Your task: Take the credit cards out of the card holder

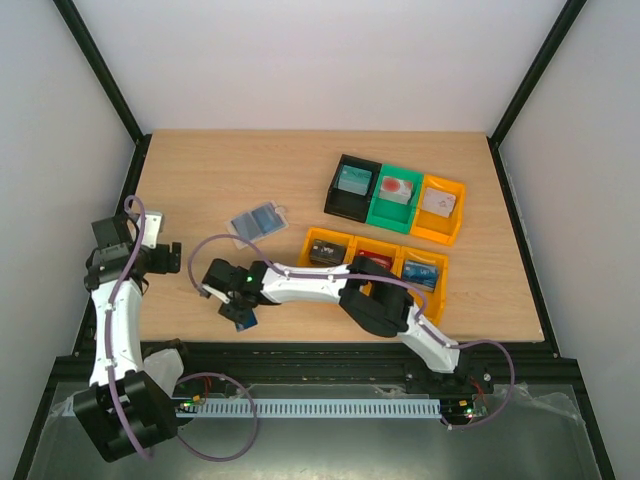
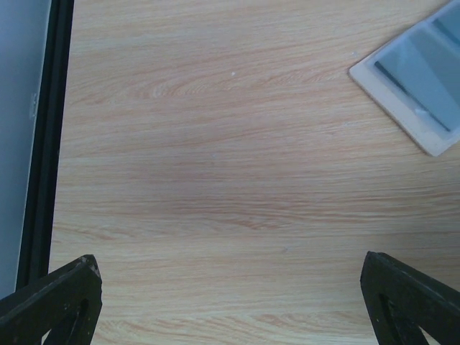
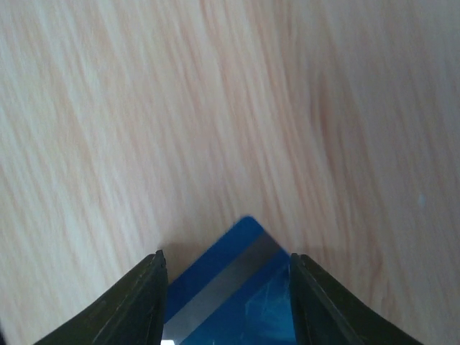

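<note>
Nearest, right gripper (image 1: 238,312): low over the table (image 1: 200,180) by its front edge; fingers (image 3: 136,309) flank a blue card (image 3: 230,287), whether pinching it, cannot tell.
left gripper (image 1: 168,257): jaws spread wide over bare wood at left, holding nothing.
card holder (image 1: 258,220): lying open, blue-grey inside up, beyond both grippers.
yellow bins (image 1: 305,250): right of holder; black, green, yellow bins behind.

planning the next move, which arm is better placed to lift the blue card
Right: the blue card sits between the fingers of the right pincer; the left pincer hangs open over bare wood.
</note>
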`<action>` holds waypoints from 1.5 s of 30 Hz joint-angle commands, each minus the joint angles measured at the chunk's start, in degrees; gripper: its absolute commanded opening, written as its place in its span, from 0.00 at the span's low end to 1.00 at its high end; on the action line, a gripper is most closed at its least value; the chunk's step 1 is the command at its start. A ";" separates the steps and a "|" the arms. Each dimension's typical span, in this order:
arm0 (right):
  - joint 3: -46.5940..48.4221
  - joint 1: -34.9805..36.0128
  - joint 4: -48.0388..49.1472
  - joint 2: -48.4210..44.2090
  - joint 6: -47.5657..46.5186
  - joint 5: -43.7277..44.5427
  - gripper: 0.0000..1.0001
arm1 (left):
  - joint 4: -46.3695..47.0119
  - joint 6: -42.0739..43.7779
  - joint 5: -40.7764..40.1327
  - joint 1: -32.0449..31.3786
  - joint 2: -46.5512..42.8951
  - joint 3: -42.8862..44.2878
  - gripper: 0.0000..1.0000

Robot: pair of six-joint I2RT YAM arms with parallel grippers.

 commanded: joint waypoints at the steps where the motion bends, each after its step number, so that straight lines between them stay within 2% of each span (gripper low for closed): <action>1: -9.25 1.34 -8.09 -3.37 -2.68 1.34 0.46 | 0.73 -0.07 3.58 -0.99 0.49 2.35 0.99; 6: -16.67 1.36 -8.25 -8.48 -2.78 2.04 0.44 | -1.22 4.52 10.51 -3.91 0.42 2.28 0.99; 11: -25.13 1.36 -6.81 -14.71 -2.34 0.00 0.42 | -1.67 9.65 14.51 -12.44 -2.20 0.20 0.99; 13: -26.84 1.36 -6.45 -16.40 -2.36 -0.24 0.37 | -1.62 11.26 14.60 -16.03 -2.04 -0.59 0.97; 17: -27.20 1.36 -5.92 -17.53 -1.24 -0.71 0.34 | -5.76 19.15 15.58 -21.77 2.85 -3.29 0.83; 19: -27.18 1.36 -5.25 -18.92 -0.22 -1.39 0.34 | -6.09 25.88 11.73 -23.93 6.00 -5.51 0.76; 24: -30.78 0.68 0.75 -27.64 2.48 -3.58 0.35 | 0.57 34.80 1.98 -25.61 12.96 -8.47 0.51; 28: -34.71 -2.12 3.87 -35.24 5.26 -5.45 0.35 | 6.15 34.91 -2.25 -30.65 17.16 -9.63 0.42; 33: -42.59 -6.23 9.15 -46.93 9.53 -6.22 0.37 | 10.48 33.05 -4.50 -38.56 19.97 -10.58 0.40; 38: -46.38 -9.07 9.89 -57.06 10.91 -2.95 0.41 | 10.48 39.29 -7.11 -41.81 22.31 -15.52 0.39; 41: -45.45 -10.05 7.49 -58.65 10.20 -1.97 0.42 | 11.47 43.90 -9.03 -42.28 23.57 -17.71 0.39; 45: -43.89 -10.55 5.68 -58.85 9.20 -1.24 0.42 | 8.26 42.11 -7.13 -47.74 23.19 -16.25 0.39</action>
